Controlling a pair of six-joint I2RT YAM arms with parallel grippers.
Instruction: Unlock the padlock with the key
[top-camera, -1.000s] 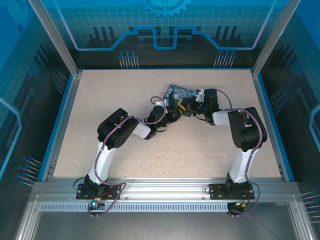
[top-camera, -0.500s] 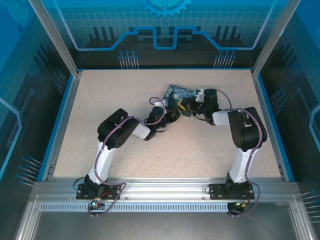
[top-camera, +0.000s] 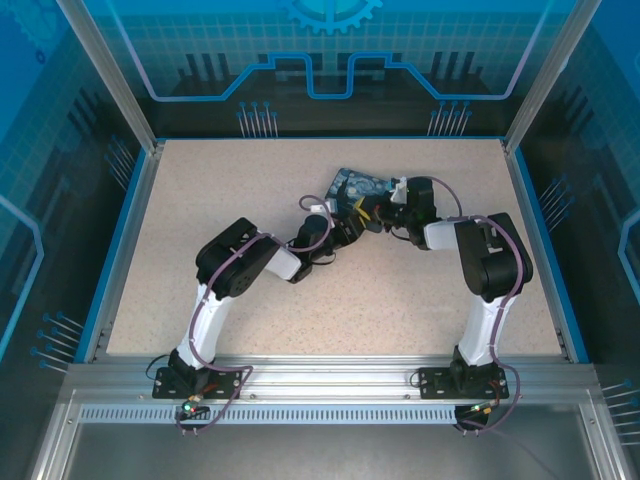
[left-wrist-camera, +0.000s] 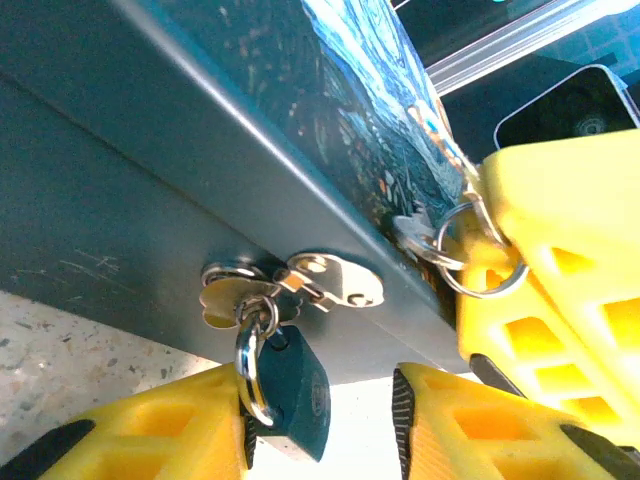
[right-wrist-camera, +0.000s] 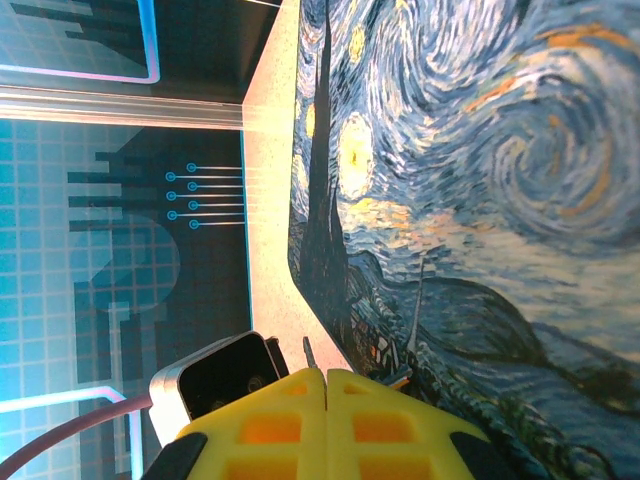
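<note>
The dark padlock (left-wrist-camera: 290, 385) hangs by its silver shackle from the hasp (left-wrist-camera: 330, 282) on the side of the Starry Night box (top-camera: 356, 186). My left gripper (left-wrist-camera: 320, 415) is open around the padlock, which rests against the left finger (left-wrist-camera: 150, 440); a gap separates it from the right finger. My right gripper (right-wrist-camera: 325, 375) is shut on the key, whose thin grey tip (right-wrist-camera: 307, 352) pokes out beyond the fingertips. From the left wrist camera, the key (left-wrist-camera: 418, 238) and its ring (left-wrist-camera: 485, 285) sit at the right gripper's yellow fingers (left-wrist-camera: 560, 230), close to the box's top edge.
The box lies at the middle back of the speckled table (top-camera: 200, 200), with both grippers (top-camera: 358, 222) meeting at its near side. Blue-rimmed walls (top-camera: 130, 220) and aluminium posts enclose the table.
My left gripper's jaws have widened, so the right finger now stands apart from the padlock. Both arms have hardly shifted.
</note>
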